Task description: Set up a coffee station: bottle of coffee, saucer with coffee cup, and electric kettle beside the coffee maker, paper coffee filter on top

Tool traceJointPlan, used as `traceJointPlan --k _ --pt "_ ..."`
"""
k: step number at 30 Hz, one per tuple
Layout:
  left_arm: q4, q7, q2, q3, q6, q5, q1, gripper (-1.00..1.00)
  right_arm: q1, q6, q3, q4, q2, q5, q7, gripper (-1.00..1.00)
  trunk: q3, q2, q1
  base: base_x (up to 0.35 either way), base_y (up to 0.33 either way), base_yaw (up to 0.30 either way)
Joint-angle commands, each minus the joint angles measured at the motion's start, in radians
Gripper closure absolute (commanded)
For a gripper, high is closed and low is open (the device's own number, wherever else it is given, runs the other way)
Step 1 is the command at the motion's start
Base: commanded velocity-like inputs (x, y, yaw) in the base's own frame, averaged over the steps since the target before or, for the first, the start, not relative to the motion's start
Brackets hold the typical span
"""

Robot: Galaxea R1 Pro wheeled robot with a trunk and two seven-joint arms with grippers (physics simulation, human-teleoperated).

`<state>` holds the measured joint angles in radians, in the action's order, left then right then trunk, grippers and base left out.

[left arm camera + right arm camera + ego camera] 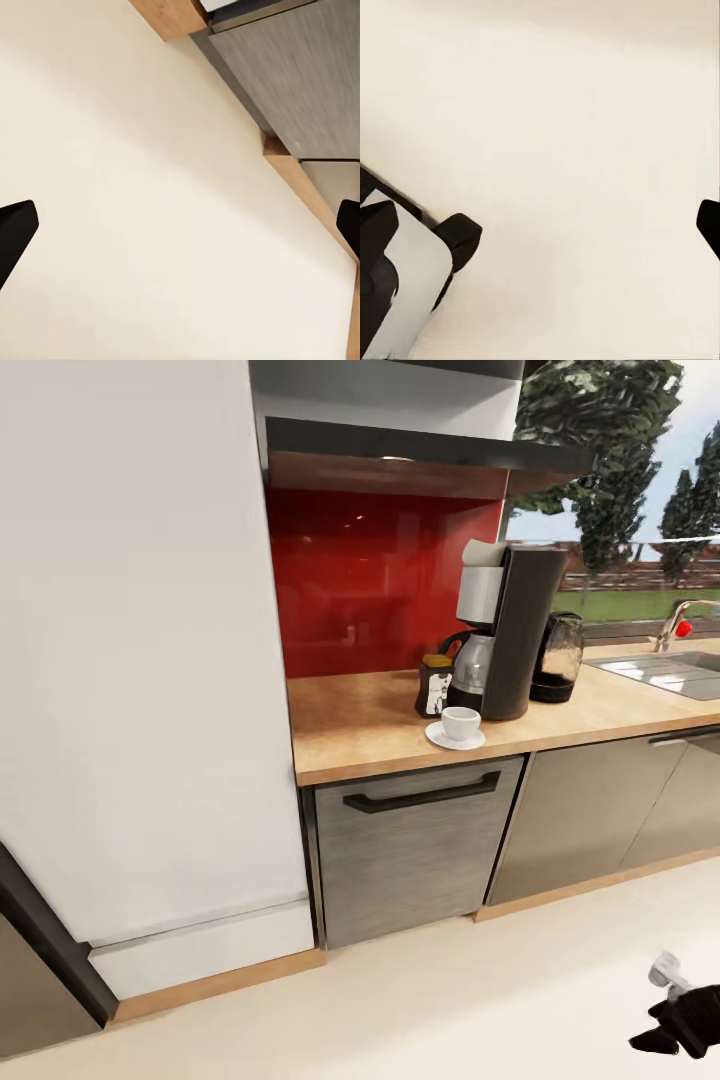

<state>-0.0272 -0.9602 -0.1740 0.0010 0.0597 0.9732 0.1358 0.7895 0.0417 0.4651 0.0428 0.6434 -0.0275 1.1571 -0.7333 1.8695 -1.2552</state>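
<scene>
We see the coffee maker (pixel 512 630) on the countertop (pixel 350 725) with its station gathered close for easy reach: filter (pixel 482 552) on top, bottle (pixel 434 684) and kettle (pixel 558 656) flanking it, cup (pixel 461 722) on its saucer (pixel 438 738) in front. Both grippers, left (pixel 180 229) and right (pixel 540 225), hang over the floor (pixel 420 1000) with fingers apart, holding nothing, which we judge fitting for a finished setup.

- kitchen countertop (pixel 360 740): runs rightward from a tall cabinet (pixel 130 660), above the cabinet fronts.
- coffee maker (pixel 515 630): on the countertop, toward the back.
- paper coffee filter (pixel 482 552): on top of the coffee maker.
- bottle of coffee (pixel 434 685): just left of the coffee maker.
- saucer (pixel 455 737): in front of the coffee maker; coffee cup (pixel 461 722) on it.
- electric kettle (pixel 557 657): just right of the coffee maker.
- sink (pixel 675 672): farther right, set into the countertop.
- kitchen shelf (pixel 420 448): above the counter.
</scene>
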Motion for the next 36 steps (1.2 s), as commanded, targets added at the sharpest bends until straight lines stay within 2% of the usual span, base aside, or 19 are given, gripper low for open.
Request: traceJointPlan --k 1,2,5,7,8,10,14,23,36 --pt "0.001 -0.002 0.001 -0.002 0.006 -0.002 0.001 -1.0 -0.066 -0.046 -0.01 -0.037 -0.009 0.021 -0.038 -1.0 -0.001 0.0 0.0 0.0 0.0 0.0" --pt "0.001 -0.001 0.005 -0.004 0.006 -0.002 0.001 -1.0 -0.124 -0.077 -0.01 -0.06 -0.02 0.048 -0.08 -1.0 -0.001 0.0 0.0 0.0 0.0 0.0" --pt "0.001 -0.001 0.018 -0.002 0.007 -0.001 0.001 -1.0 -0.194 -0.104 -0.011 -0.079 -0.057 0.101 -0.164 -1.0 -0.001 0.0 0.0 0.0 0.0 0.0" --pt "0.0 0.0 0.028 -0.001 0.008 -0.001 0.001 -1.0 -0.269 -0.121 -0.011 -0.091 -0.11 0.157 -0.308 -1.0 -0.001 0.0 0.0 0.0 0.0 0.0" --pt "0.0 0.0 0.033 0.0 0.01 -0.001 0.001 -1.0 -0.316 -0.128 -0.011 -0.094 -0.143 0.181 -0.419 -1.0 -0.001 0.0 0.0 0.0 0.0 0.0" --pt "0.0 0.0 0.035 0.0 0.012 -0.001 0.001 -1.0 -0.337 -0.13 -0.011 -0.096 -0.162 0.19 -0.479 -1.0 -0.001 0.0 0.0 0.0 0.0 0.0" --pt "0.001 0.0 0.038 0.003 0.012 -0.001 0.001 -1.0 -0.369 -0.136 -0.011 -0.097 -0.187 0.202 -0.556 -1.0 -0.001 0.0 0.0 0.0 0.0 0.0" --pt "0.001 0.011 0.047 0.003 0.011 -0.001 0.001 -1.0 -0.405 -0.2 -0.012 -0.098 -0.197 0.206 -0.593 -1.0 -0.001 0.0 0.0 0.0 0.0 0.0" --pt "-0.001 0.018 0.047 0.002 0.009 -0.001 0.001 -1.0 -0.409 -0.206 -0.013 -0.095 -0.199 0.205 -0.597 -1.0 -0.001 0.0 0.0 0.013 -0.017 0.0"
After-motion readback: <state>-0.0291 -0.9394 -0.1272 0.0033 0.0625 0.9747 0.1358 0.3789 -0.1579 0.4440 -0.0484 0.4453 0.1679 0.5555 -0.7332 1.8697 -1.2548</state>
